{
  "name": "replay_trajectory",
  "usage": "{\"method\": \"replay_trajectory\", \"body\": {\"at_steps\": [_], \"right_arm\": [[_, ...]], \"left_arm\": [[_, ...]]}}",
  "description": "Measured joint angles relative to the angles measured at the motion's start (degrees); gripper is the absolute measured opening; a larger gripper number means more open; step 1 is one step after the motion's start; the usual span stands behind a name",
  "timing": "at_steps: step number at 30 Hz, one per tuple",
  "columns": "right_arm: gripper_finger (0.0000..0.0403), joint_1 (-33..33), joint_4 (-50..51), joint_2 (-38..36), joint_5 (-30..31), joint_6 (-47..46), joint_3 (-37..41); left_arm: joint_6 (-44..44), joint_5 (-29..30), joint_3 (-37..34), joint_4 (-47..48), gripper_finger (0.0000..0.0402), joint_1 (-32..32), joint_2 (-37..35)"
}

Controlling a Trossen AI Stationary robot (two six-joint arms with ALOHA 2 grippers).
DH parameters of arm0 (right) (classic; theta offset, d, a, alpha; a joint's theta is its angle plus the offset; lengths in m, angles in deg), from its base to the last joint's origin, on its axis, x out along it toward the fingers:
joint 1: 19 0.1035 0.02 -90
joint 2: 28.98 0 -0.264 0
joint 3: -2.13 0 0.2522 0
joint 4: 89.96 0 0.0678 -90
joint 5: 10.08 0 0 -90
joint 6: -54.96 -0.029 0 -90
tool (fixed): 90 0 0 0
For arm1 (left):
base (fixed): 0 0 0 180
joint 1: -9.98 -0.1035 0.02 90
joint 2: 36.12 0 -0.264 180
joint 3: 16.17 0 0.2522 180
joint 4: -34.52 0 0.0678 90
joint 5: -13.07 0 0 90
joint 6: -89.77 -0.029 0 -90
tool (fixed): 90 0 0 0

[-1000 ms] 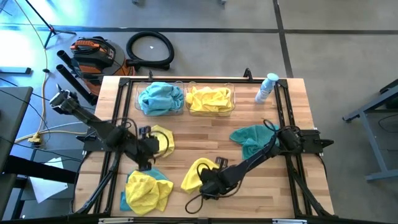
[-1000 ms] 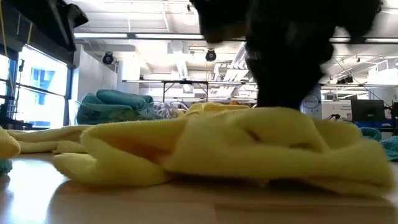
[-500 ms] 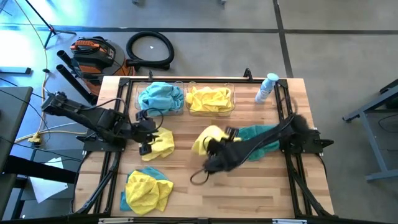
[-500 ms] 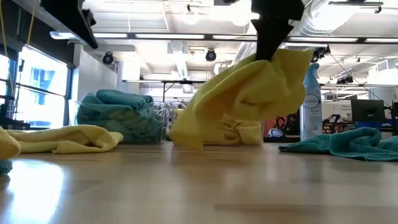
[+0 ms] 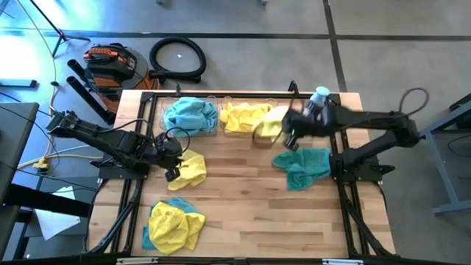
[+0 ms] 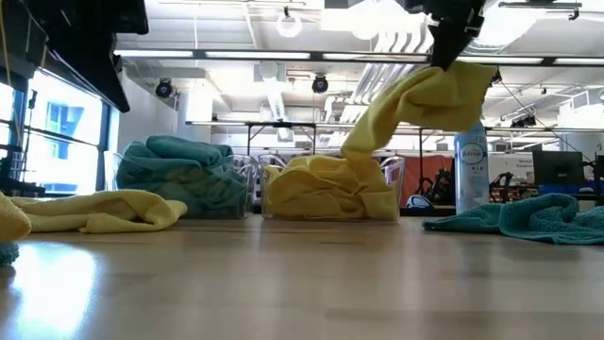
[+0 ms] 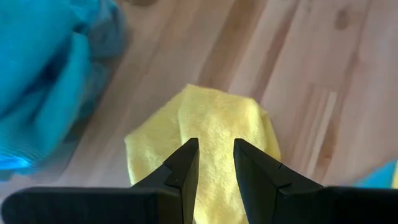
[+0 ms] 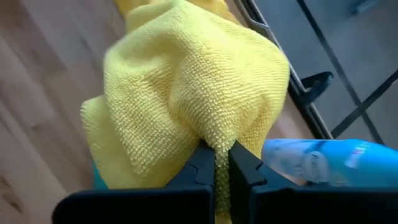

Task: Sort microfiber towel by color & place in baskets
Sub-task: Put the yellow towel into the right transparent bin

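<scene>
Yellow towel carried at the yellow-filled basket.
A yellow microfiber towel [image 5: 269, 124] is pinched in the right pincer [image 5: 288, 134] above the right-hand basket [image 5: 250, 118]; the left pincer [image 5: 172, 172] is held narrowly parted over a yellow towel on the desk [image 5: 193, 169].

A pale wooden plank table [image 5: 235, 221] carries two clear plastic rectangular baskets [image 5: 220, 118] side by side along its far edge (one heaped with blue towels, the other with yellow). A light-blue spray can [image 5: 315, 103] stands near the far right corner. A teal microfiber towel [image 5: 302, 166] lies toward the right edge, a yellow towel [image 5: 193, 169] toward the left, and a yellow-and-blue towel pile [image 5: 175, 225] near the near left corner.
</scene>
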Motion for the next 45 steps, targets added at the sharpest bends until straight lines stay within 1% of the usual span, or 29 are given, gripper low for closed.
{"method": "replay_trajectory", "body": {"at_steps": [2,5,9,12,15,18,21,24,26,28,33,39,42,45], "right_arm": [[0.0001,-5.6,0.6,-0.9,-2.9,5.5,-1.2],[0.0000,-13.4,0.9,0.6,-7.1,13.9,-3.7],[0.0000,-20.1,1.1,8.0,-9.9,22.9,-8.6],[0.0000,-22.3,1.7,15.7,-11.0,28.4,-14.5],[0.0000,-23.0,1.6,23.7,-12.5,32.0,-22.1],[0.0000,-23.0,-0.1,30.6,-17.6,35.2,-29.5],[0.0000,-23.0,-4.8,35.6,-22.9,38.6,-32.9],[0.0000,-23.6,-9.6,38.3,-24.0,39.7,-32.5],[0.0000,-24.5,-10.0,39.2,-24.5,38.6,-31.5],[0.0000,-25.4,-11.7,39.4,-26.2,37.4,-29.6],[0.0000,-26.6,-16.2,39.4,-28.0,33.6,-22.8],[0.0001,-25.9,-27.9,39.3,-28.3,29.7,-12.8],[0.0010,-25.8,-33.9,39.2,-28.6,27.3,-8.4],[0.0029,-25.8,-38.3,39.0,-28.9,24.7,-5.6]], "left_arm": [[0.0,2.2,0.0,-0.2,0.0090,0.0,0.0],[0.0,4.8,0.0,-0.1,0.0090,-0.1,0.0],[1.2,5.0,0.0,-0.1,0.0090,-1.5,0.0],[3.1,5.0,0.0,-0.1,0.0090,-3.1,0.0],[5.1,5.0,0.0,-0.1,0.0090,-4.5,0.0],[6.5,5.1,0.0,-0.1,0.0090,-5.6,0.0],[7.6,5.1,0.0,-0.1,0.0090,-6.2,0.0],[9.3,5.2,0.0,-0.1,0.0090,-6.4,0.0],[10.3,5.2,0.0,0.0,0.0090,-6.4,0.0],[11.0,5.2,0.0,0.1,0.0090,-6.4,0.0],[11.4,5.6,0.0,0.2,0.0090,-6.4,0.0],[12.0,7.6,0.0,0.2,0.0090,-6.4,0.0],[12.0,7.6,0.1,0.2,0.0090,-6.4,0.0],[12.0,7.6,0.0,0.2,0.0090,-6.4,0.0]]}}
